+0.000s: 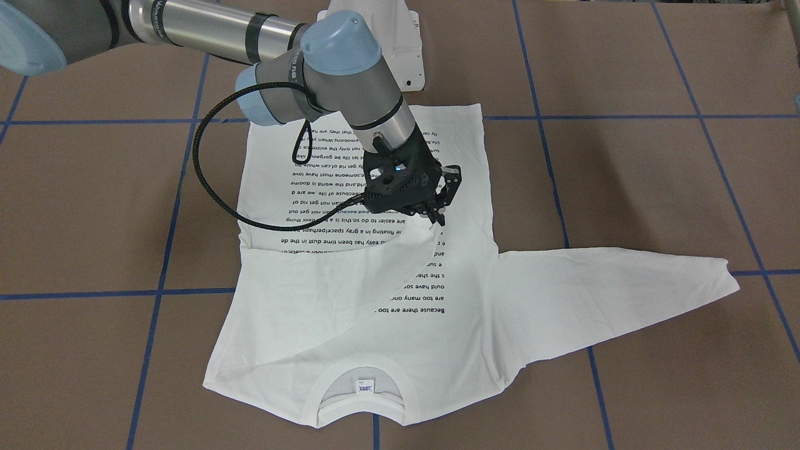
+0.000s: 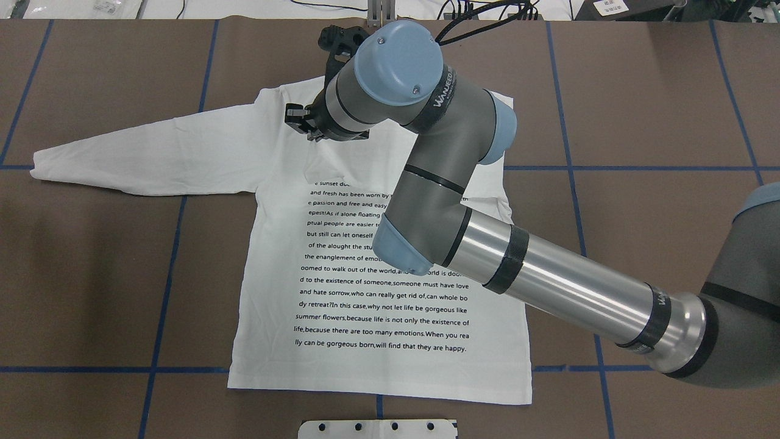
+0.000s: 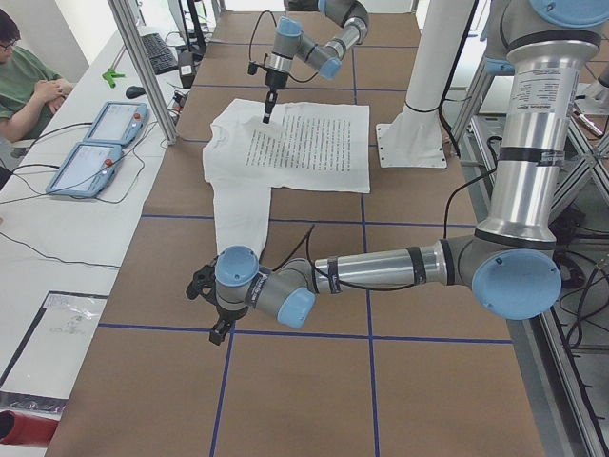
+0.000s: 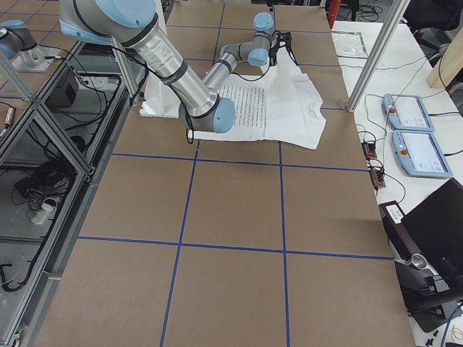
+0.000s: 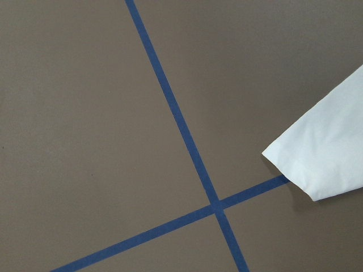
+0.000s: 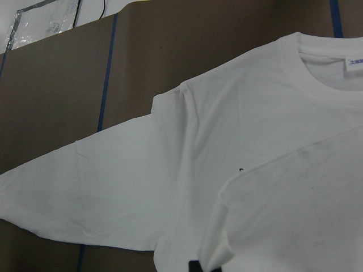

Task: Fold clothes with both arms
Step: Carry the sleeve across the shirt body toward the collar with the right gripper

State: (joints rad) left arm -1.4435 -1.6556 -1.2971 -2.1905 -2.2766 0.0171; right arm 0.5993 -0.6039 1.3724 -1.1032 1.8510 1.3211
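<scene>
The white long-sleeved T-shirt lies flat on the brown table, text side up, with its collar and neck label away from the robot. My right gripper stands over the chest and looks shut on the cuff of one sleeve, which is folded across the shirt. It also shows in the overhead view. The other sleeve lies stretched out flat. My left gripper hovers near that sleeve's cuff. It is open.
The white pedestal base stands at the robot's edge of the table, just past the shirt's hem. Blue tape lines divide the table into squares. My right arm's forearm hangs over the shirt. Teach pendants and an operator are beside the table.
</scene>
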